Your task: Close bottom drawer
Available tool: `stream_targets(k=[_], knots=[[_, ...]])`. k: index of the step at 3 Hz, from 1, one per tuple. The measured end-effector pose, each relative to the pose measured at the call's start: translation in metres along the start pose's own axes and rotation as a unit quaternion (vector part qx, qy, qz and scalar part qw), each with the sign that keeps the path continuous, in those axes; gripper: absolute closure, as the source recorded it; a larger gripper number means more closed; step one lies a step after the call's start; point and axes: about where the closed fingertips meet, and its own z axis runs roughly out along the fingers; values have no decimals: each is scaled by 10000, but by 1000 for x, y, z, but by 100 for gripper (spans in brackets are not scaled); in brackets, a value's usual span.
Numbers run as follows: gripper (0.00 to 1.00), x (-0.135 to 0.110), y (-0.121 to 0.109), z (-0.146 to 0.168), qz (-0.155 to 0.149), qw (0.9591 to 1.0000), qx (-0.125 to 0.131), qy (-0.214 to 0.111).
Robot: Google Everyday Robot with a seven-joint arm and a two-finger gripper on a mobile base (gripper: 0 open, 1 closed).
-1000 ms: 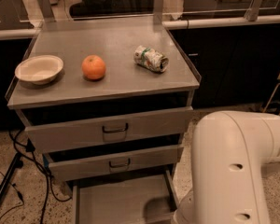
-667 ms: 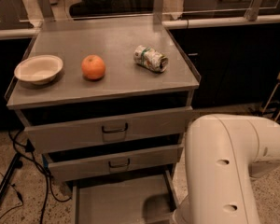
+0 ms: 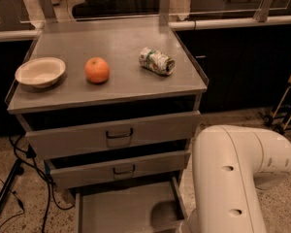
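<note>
The bottom drawer (image 3: 126,208) is pulled out at the foot of the grey cabinet. Its shallow tray is open and looks empty, and its front is cut off by the lower edge of the view. My white arm (image 3: 228,178) rises at the lower right, beside the drawer's right side and over its right front corner. My gripper is out of view, somewhere below the frame past the arm.
The middle drawer (image 3: 121,169) and top drawer (image 3: 116,135) sit slightly out, with dark handles. On the cabinet top (image 3: 121,38) are a white bowl (image 3: 40,72), an orange (image 3: 97,70) and a crushed can (image 3: 156,61). Cables (image 3: 24,178) lie on the floor at left. A counter rail (image 3: 233,22) runs behind.
My arm has shifted a little to the left and its near link stands more upright. The drawers and the things on top have not moved.
</note>
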Motion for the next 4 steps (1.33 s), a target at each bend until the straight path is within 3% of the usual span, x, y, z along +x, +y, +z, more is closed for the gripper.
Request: stream_targets(k=[2, 4], knots=[[100, -5, -1, 35, -118, 9999, -87, 25], [100, -37, -18, 42, -367, 9992, 134, 57]])
